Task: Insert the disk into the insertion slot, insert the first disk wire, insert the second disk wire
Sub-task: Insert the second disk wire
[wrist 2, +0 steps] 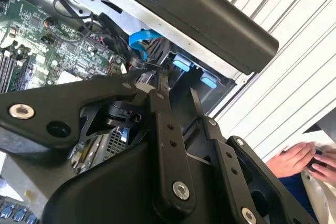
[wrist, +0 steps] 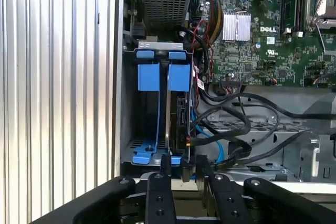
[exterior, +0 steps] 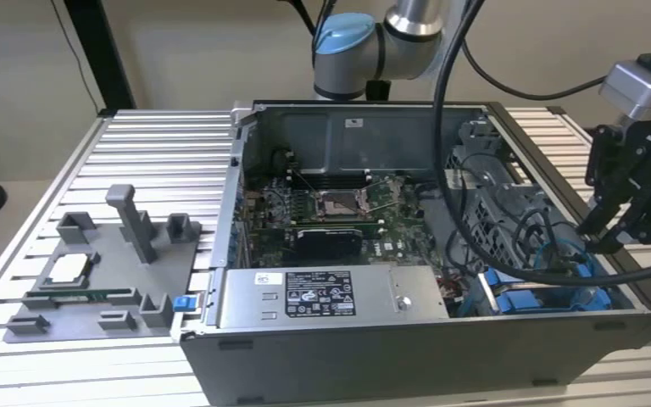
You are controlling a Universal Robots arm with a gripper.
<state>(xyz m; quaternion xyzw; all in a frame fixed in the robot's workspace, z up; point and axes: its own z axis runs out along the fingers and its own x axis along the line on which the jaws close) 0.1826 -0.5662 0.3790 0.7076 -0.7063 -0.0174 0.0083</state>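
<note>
The disk (wrist: 179,109) stands edge-up in the insertion slot (wrist: 140,129), a grey metal bay with bright blue rails at the case's front corner (exterior: 542,298). Beside it one blue-railed lane is empty. My gripper (wrist: 184,165) hangs above the bay's near end, high over the case rim in the exterior view (exterior: 610,237). Its fingers (wrist: 166,163) are open with nothing between them. Black wires lie in the case. A blue wire (wrist: 216,148) curls beside the disk. In the second wrist view the gripper (wrist 2: 177,85) hovers over blue tabs (wrist 2: 181,64).
The open computer case holds a motherboard (exterior: 337,212) and a silver labelled power-supply box (exterior: 325,297). Thick black cables (wrist: 247,129) loop next to the bay. A grey fixture tray (exterior: 99,271) lies on the ribbed table (wrist: 52,77). A person's hands are beyond the table's edge.
</note>
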